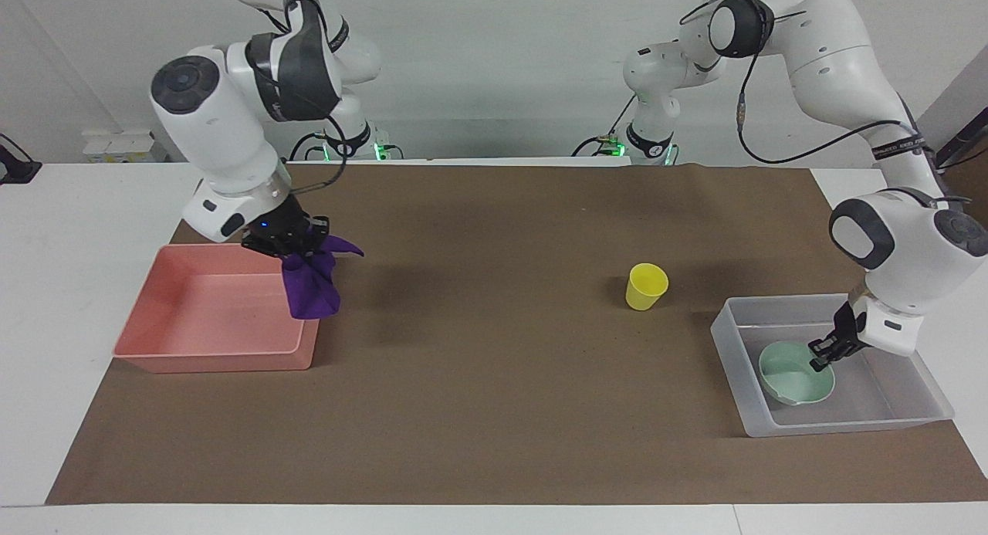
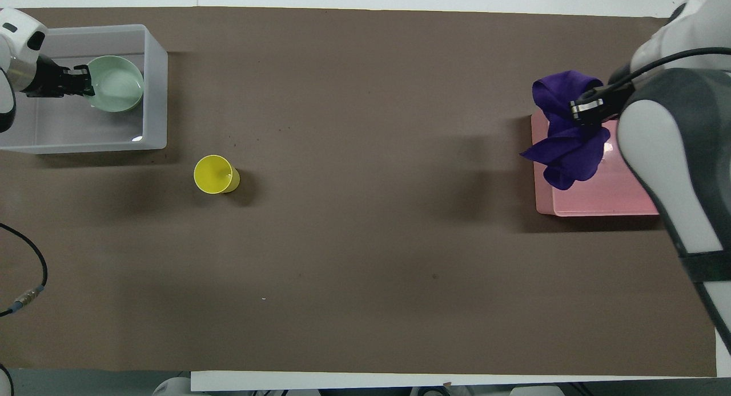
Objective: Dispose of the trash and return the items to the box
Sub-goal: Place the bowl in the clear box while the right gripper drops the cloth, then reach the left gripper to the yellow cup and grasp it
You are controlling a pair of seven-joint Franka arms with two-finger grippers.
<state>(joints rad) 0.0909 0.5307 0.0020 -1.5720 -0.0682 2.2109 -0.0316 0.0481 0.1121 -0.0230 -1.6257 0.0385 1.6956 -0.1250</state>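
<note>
My right gripper (image 1: 289, 245) is shut on the purple cloth (image 1: 311, 284), which hangs in the air over the pink bin's (image 1: 208, 351) wall toward the table's middle. In the overhead view the cloth (image 2: 565, 139) under the right gripper (image 2: 585, 107) overlaps that edge of the pink bin (image 2: 599, 204). My left gripper (image 1: 820, 355) is shut on the rim of the mint-green bowl (image 1: 791, 377), held low inside the clear box (image 1: 849, 424), slightly tilted. The overhead view shows the bowl (image 2: 117, 84), the left gripper (image 2: 85, 82) and the box (image 2: 155, 99). The yellow cup (image 1: 645, 286) stands upright on the mat (image 2: 214, 174).
A brown mat (image 1: 494, 411) covers the table's middle. The pink bin stands at the right arm's end and the clear box at the left arm's end. A small white box stands behind the table near the right arm.
</note>
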